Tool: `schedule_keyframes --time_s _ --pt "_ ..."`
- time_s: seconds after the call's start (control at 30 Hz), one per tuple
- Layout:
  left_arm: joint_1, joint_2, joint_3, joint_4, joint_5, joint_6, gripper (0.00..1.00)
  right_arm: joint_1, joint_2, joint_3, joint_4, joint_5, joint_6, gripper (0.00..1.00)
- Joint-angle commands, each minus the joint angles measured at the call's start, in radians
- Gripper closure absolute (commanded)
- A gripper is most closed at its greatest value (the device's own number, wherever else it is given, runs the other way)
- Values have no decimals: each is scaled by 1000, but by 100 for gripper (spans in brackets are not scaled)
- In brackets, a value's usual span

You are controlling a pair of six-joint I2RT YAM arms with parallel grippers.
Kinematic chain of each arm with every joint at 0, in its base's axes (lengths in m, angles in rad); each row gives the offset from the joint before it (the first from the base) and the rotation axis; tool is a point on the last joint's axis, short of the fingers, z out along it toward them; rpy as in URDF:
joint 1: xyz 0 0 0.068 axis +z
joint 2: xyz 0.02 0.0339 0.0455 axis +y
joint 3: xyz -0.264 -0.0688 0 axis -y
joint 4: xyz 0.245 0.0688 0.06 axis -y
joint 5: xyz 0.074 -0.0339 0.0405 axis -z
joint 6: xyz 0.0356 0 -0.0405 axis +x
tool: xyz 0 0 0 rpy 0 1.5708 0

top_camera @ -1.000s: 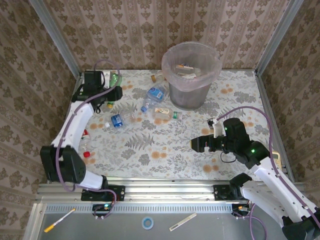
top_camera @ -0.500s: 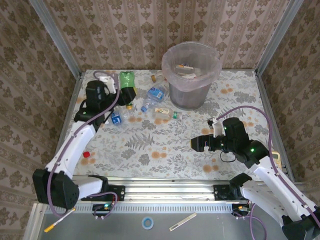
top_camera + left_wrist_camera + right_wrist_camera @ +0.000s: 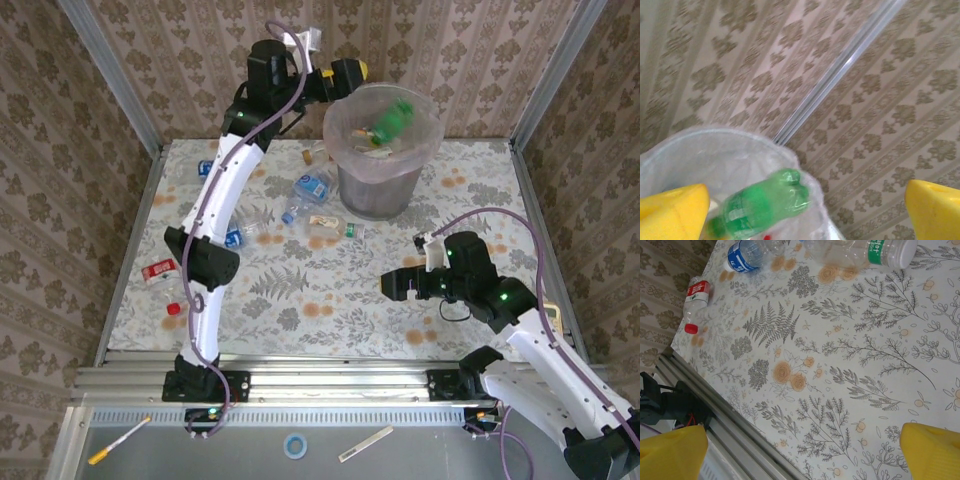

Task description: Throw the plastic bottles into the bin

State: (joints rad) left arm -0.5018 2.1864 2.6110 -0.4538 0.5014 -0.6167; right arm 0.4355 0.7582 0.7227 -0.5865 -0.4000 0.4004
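Left claw (image 3: 350,72) hangs high beside the far rim of the round grey waste bin (image 3: 375,195), its yellow pads (image 3: 670,212) spread wide and gripping nothing. A green plastic bottle (image 3: 390,118) sits tilted in the mouth of the bin, apart from the claw and inside the translucent pinkish bag liner (image 3: 715,145); from the left wrist it shows past the pads, over the liner.

Right claw (image 3: 392,287) hovers low over the floral-patterned bench (image 3: 300,320), near the right arm's base, its jaws wide apart and empty.

More bottles lie on the bench left of the bin: a clear one with a blue label (image 3: 312,187), a clear one with a green label and white cap (image 3: 330,225), a small blue-labelled one (image 3: 233,240), and a red-labelled one with a red cap (image 3: 158,270) near the left edge.
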Motion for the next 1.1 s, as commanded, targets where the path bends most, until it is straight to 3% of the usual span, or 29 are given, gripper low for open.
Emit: schedule_keyframes --time_s 0.0,0.17,0.37,0.57,0.8,1.07 --pt "35 -92 -16 -213 -21 49 0 6 -18 19 -18 12 -7 0" --pt "121 -408 -407 -142 -114 90 0 8 -13 17 -6 1 -1 0" --pt "173 -670 -715 -251 -281 218 0 8 -3 12 -4 1 -3 0" --pt "292 -893 -1082 -188 -299 178 0 8 5 13 -6 1 1 0" --pt "321 -981 -1269 -253 -380 369 0 10 -2 12 -18 3 2 0" --pt "289 -888 -1401 -310 -458 552 0 9 -18 7 -25 1 5 0"
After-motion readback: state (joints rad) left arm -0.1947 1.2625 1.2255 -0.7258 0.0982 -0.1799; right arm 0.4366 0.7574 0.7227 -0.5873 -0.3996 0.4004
